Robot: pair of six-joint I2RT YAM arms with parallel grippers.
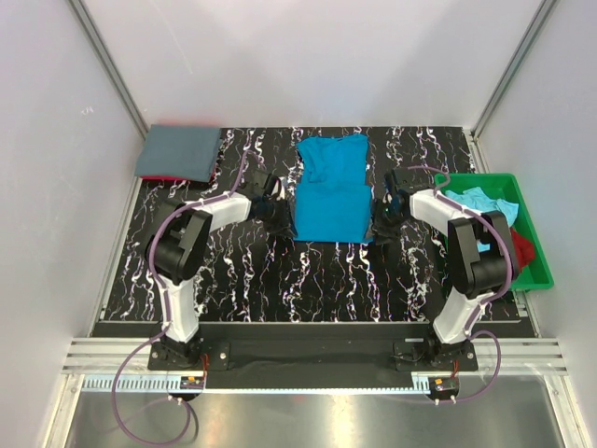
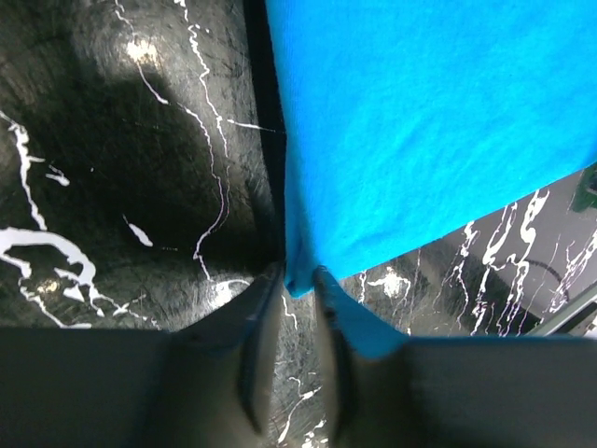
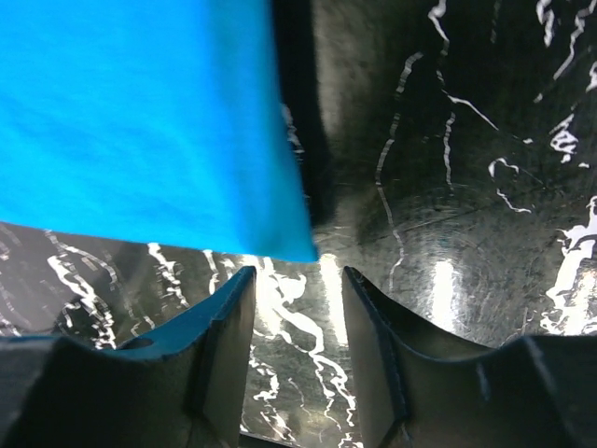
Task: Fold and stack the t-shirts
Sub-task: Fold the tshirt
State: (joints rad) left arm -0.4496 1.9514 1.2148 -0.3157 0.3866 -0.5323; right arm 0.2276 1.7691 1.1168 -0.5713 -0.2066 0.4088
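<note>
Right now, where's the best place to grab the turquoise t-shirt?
The turquoise t-shirt lies flat, so pinch its near corners: left corner from the left, right corner from the right, where thin edges lie exposed on the table.

You have a black mat veined with white (image 1: pixel 317 280) lying beneath both the left gripper (image 1: pixel 283 207) and the right gripper (image 1: pixel 382 217), spreading well past each. A green plastic tray (image 1: pixel 499 177) sits just outboard of the right gripper, at the mat's edge. Beyond both grippers stand white walls (image 1: pixel 308 56).
</note>
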